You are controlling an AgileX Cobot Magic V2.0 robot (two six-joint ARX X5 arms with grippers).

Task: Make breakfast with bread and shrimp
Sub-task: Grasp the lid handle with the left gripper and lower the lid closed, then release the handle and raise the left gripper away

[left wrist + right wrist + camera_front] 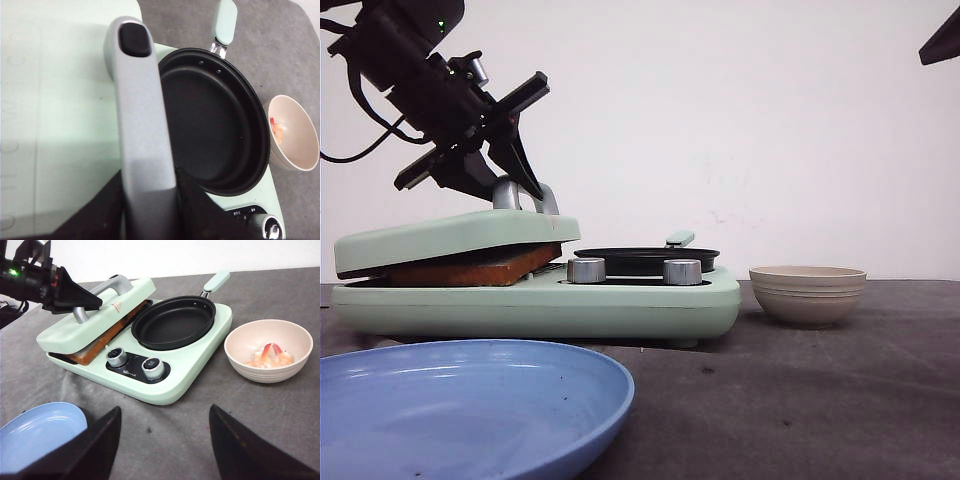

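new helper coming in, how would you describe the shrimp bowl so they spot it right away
Find the mint-green breakfast maker on the grey table. Just off the end that holds its black frying pan, away from the hinged lid, stands a small beige ribbed bowl with pink shrimp inside. The only other dish is a blue plate, flat and nearer the camera.

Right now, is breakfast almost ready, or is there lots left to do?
Lots left. The bread is already in the sandwich press under the lid. The left gripper is at the lid handle. The pan is bare, the shrimp sit in their bowl, and nothing is on the blue plate.
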